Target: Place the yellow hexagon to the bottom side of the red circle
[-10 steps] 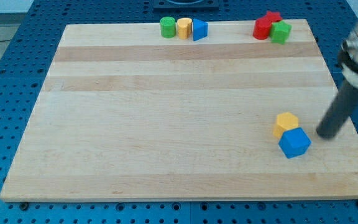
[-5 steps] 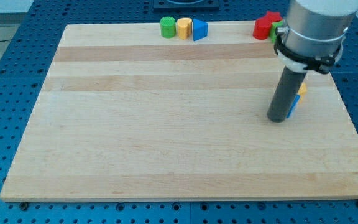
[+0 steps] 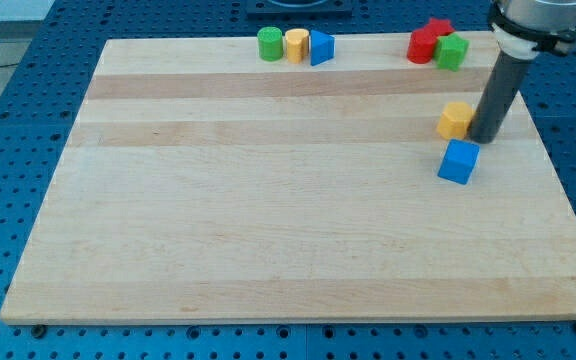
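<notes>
The yellow hexagon lies on the wooden board at the view's right, below the red circle and well apart from it. My tip rests on the board right beside the hexagon's right edge. A blue cube lies just below the hexagon and the tip. The red circle sits at the board's top right, touching a red star and a green block.
A green cylinder, a yellow block and a blue triangle stand in a row at the board's top middle. The board's right edge is close to the tip.
The tip swept from right of the blocks to the left and up, then back right. The yellow hexagon and blue cube moved up the board and stayed close together.
</notes>
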`<control>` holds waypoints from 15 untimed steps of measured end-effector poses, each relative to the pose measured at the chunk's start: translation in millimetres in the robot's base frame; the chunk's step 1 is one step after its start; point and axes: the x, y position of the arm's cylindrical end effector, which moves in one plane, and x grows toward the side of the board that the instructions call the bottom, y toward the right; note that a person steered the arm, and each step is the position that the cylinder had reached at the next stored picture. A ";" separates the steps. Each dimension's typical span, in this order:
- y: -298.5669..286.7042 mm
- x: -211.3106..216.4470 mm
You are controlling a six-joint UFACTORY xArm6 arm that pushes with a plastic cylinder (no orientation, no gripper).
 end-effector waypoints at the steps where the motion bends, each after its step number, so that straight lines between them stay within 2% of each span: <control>1: -19.2 -0.6; 3: -61.3 -1.9; 6: -66.1 -79.4; 8: -102.3 -90.1; 9: -108.2 -101.7; 11: -82.8 -126.9; 12: -96.3 -121.9; 14: -80.3 -92.4; 15: -74.1 -101.9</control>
